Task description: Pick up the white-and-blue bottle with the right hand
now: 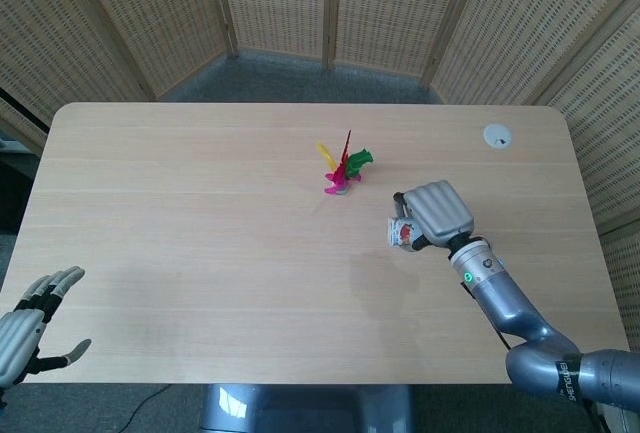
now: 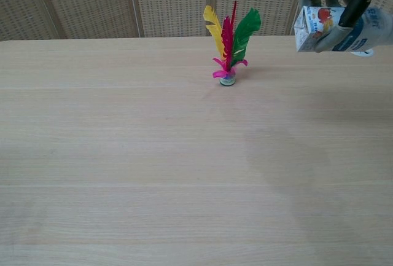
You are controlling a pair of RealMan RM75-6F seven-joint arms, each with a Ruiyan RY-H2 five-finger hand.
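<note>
White-and-blue plastic bottle (image 2: 334,27) lies sideways, long axis level across the upper right of the chest view, clear above the pale wooden table (image 2: 153,155), grasped from above by the right hand (image 1: 436,213).

feather shuttlecock (image 1: 342,169) upright on table (image 1: 180,203), white disc (image 1: 497,135)
</note>
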